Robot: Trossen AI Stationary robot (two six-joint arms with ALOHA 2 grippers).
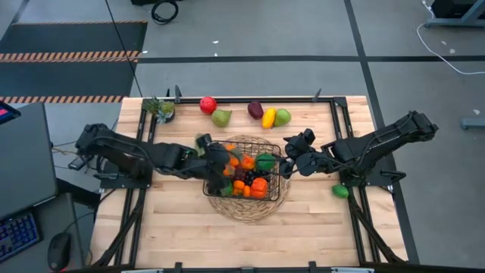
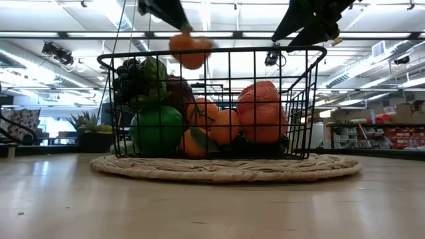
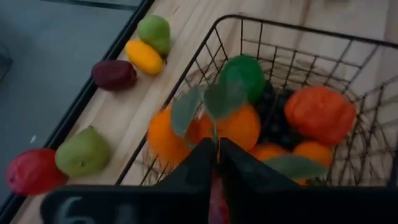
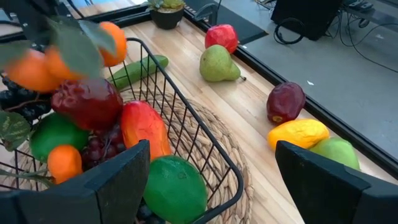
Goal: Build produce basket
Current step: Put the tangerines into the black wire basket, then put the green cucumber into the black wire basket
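Note:
The black wire basket (image 1: 282,182) stands on a round wicker mat (image 1: 246,208) at the table's middle. It holds oranges, a green fruit (image 2: 156,129), a red-orange mango (image 2: 260,111) and dark grapes (image 2: 129,76). My left gripper (image 3: 217,155) is over the basket's left side, shut on a sprig of oranges (image 3: 239,127) with green leaves (image 3: 211,102). My right gripper (image 4: 208,180) stands open over the basket's right rim with nothing between its fingers. A red apple (image 1: 208,105), green pear (image 1: 221,117), plum (image 1: 255,109), lemon (image 1: 268,117) and another pear (image 1: 283,117) lie along the far edge. My left gripper pinches the sprig's thin leafy stem (image 3: 216,135) between its two fingers. The fingers slant down from the table's left. The oranges (image 2: 189,50) hang just below the fingertips at the height of the basket's top rim, clear of the fruit inside.
A small potted plant (image 1: 161,108) sits at the far left corner. A cucumber (image 4: 140,70) lies on the table just outside the basket's far left side. A green fruit (image 1: 340,191) lies by the right arm's base. Bare wood stretches along the near edge.

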